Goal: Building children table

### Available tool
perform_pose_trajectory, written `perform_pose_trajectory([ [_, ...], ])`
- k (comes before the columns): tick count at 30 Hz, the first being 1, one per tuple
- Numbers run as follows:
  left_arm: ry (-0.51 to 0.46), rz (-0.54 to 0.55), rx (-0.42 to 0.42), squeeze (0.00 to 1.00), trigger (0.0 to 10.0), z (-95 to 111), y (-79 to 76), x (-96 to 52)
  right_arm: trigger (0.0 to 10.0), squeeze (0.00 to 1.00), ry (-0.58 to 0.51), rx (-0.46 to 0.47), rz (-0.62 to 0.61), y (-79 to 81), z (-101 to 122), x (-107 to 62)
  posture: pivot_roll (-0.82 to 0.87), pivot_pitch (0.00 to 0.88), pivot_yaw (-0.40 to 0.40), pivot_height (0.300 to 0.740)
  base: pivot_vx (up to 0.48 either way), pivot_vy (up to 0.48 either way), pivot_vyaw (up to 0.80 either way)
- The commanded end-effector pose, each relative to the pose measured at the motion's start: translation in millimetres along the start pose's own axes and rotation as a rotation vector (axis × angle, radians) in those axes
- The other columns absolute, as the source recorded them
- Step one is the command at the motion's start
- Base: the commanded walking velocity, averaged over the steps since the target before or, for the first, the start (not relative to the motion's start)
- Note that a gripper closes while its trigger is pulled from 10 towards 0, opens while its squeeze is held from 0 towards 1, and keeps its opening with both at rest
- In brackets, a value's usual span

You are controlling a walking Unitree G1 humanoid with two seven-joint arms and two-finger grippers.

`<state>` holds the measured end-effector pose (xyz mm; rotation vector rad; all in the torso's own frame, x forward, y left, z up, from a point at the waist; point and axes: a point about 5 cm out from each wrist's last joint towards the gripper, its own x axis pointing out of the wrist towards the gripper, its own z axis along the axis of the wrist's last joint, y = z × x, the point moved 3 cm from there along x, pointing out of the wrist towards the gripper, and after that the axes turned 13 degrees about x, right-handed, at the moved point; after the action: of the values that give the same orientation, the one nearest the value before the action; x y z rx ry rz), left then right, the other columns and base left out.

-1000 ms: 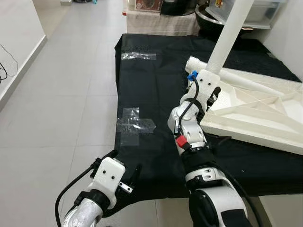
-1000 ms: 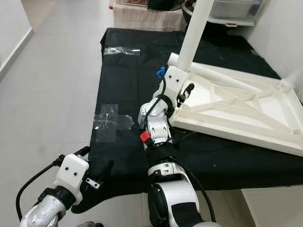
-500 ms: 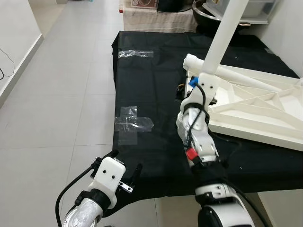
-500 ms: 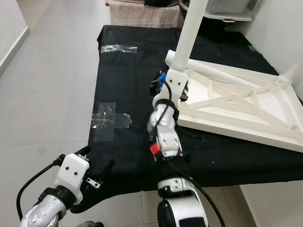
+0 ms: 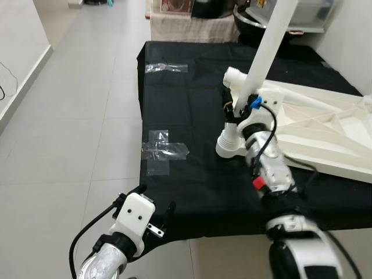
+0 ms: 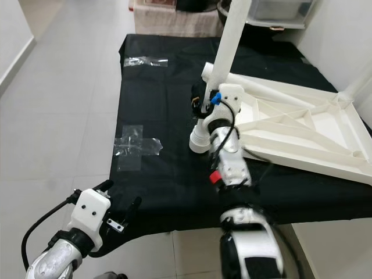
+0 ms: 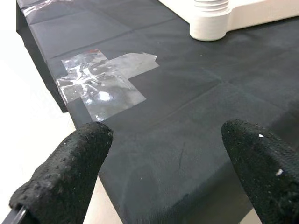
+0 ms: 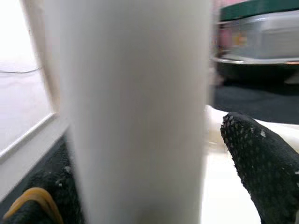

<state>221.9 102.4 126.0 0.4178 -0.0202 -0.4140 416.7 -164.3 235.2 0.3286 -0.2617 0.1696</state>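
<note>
Change: right arm has swung rightward since a second ago, its pincer now at the leg's base.
Table leg (image 5: 268, 43): upright white tube, rising from the upturned tabletop (image 5: 325, 125) on black cloth (image 5: 186, 104).
Right pincer (image 5: 235, 107): fingers straddle the leg, grip uncertain.
Left pincer (image 7: 154, 163): spread apart over the cloth edge.
Tape (image 5: 164, 152): clear patch, left.

Upturned table top (image 5: 325, 125) lies on the mat's (image 5: 186, 116) right half, one leg (image 5: 264, 49) standing at its near-left corner; tape patches (image 5: 164, 151) to the left.
</note>
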Motion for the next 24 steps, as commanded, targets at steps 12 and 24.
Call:
perform_pose_trajectory([
  [12,0.008,-0.027,-0.010,0.00,10.0,-3.0,-5.5,1.1,10.0,0.00,0.154,0.081,0.313,6.5,3.7,13.5,0.16,0.139,-0.098,0.740,0.000,0.000,0.00],
  [24,0.002,-0.025,-0.008,0.00,10.0,-0.7,-4.2,2.8,10.0,0.00,0.305,0.139,0.557,23.8,-0.9,13.4,0.16,0.144,-0.097,0.740,0.000,0.000,0.00],
])
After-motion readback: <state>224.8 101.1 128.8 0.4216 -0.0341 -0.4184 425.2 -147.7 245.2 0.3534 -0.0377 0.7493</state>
